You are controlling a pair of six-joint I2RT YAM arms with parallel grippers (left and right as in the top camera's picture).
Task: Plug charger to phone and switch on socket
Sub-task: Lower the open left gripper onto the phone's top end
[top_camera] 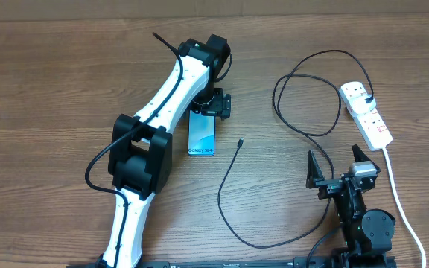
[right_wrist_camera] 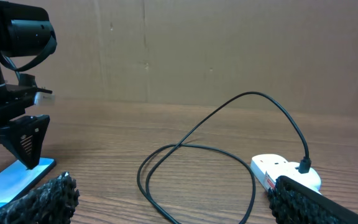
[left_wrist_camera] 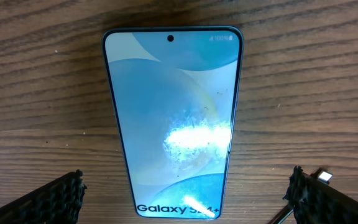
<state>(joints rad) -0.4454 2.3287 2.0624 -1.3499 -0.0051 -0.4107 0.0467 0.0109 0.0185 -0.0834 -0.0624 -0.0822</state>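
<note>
One phone (left_wrist_camera: 173, 118) lies beneath the left gripper (left_wrist_camera: 185, 188).

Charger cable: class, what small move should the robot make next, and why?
Probably move the open right gripper left to pick up the cable tip: it lies loose on the table beside the phone, unplugged, while the open left gripper straddles the phone.
</note>
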